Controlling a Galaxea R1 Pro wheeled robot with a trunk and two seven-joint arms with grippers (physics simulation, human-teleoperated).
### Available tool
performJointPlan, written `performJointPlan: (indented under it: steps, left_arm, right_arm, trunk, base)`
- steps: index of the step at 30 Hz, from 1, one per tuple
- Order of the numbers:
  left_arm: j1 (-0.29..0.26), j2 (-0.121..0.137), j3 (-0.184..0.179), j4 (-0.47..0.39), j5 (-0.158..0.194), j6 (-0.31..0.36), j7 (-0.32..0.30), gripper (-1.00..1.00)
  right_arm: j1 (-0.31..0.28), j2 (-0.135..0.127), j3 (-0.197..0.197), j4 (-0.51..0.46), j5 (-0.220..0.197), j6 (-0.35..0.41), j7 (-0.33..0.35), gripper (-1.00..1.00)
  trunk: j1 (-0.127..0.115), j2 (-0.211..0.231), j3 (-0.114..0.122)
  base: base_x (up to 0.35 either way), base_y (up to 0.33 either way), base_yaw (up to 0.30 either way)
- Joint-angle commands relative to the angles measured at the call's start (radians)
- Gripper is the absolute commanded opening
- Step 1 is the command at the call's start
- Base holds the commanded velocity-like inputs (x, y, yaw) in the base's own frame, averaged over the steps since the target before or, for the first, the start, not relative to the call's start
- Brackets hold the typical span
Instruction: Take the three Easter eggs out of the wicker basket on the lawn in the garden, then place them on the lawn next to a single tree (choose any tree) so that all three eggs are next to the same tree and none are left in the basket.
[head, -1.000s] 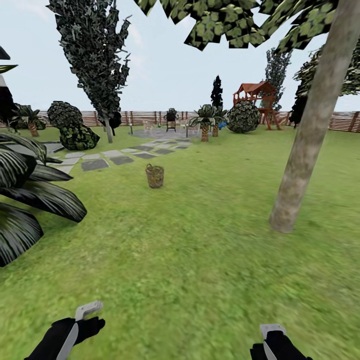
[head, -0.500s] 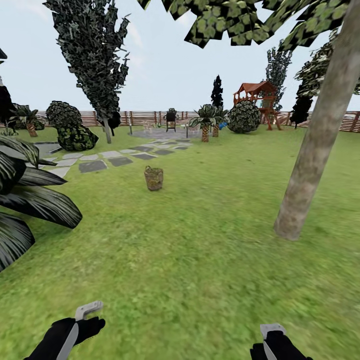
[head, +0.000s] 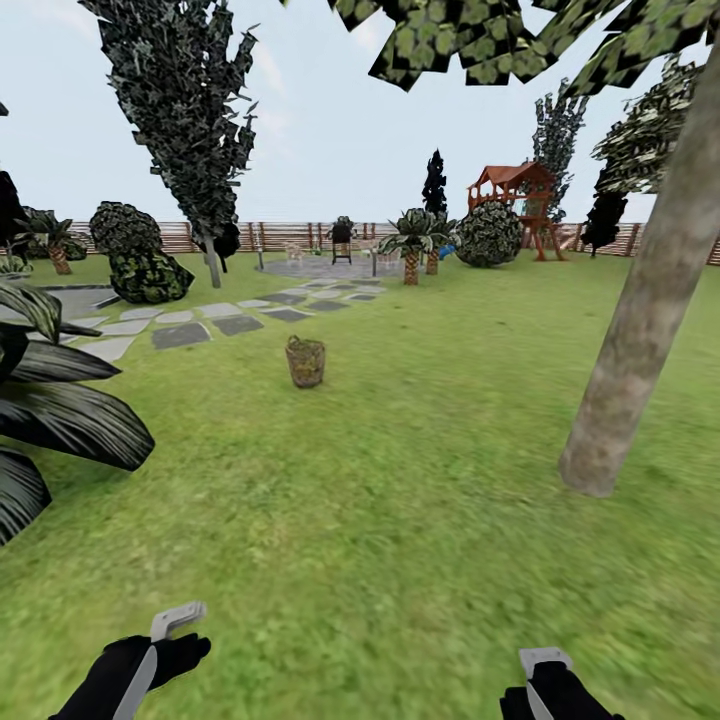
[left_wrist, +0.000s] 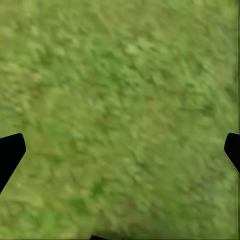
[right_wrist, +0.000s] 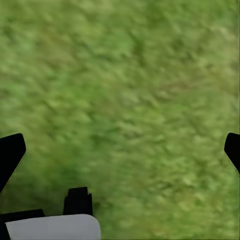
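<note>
Left pincer (left_wrist: 120, 150) spread above lawn (head: 400, 560), wicker basket (head: 306, 361) far ahead

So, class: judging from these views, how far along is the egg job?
Nothing looks done: no eggs lie by the thick-trunked tree, and the wicker basket stands far ahead on the lawn, contents too small to tell. In hand: only the approach; left end effector and right end effector hang open and empty over grass. Left: reach the basket, move all three eggs.

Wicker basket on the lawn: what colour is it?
Light brown woven wicker basket, best seen in the head view.
</note>
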Motion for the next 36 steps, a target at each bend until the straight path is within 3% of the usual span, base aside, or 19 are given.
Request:
performJointPlan:
  steps: [1, 31, 36]
  left_arm:
    - [0.0, 0.0, 0.002, -0.001, 0.007, 0.006, 0.0, 1.0]
    - [0.0, -0.007, 0.003, -0.003, 0.008, 0.002, -0.001, 1.0]
    - [0.0, 0.008, 0.012, -0.005, 0.009, 0.008, -0.002, 1.0]
  right_arm:
    - [0.0, -0.001, 0.008, -0.001, -0.007, 0.005, -0.007, 1.0]
    - [0.0, -0.002, 0.006, 0.001, -0.007, 0.005, -0.007, 1.0]
    - [0.0, -0.027, 0.0, -0.006, -0.009, 0.007, -0.006, 1.0]
  trunk:
    - [0.001, -0.001, -0.001]
    - [0.001, -0.001, -0.001]
    - [0.001, -0.001, -0.001]
  base:
    - [0.327, 0.0, 0.0]
    - [0.327, 0.0, 0.0]
    - [0.327, 0.0, 0.0]
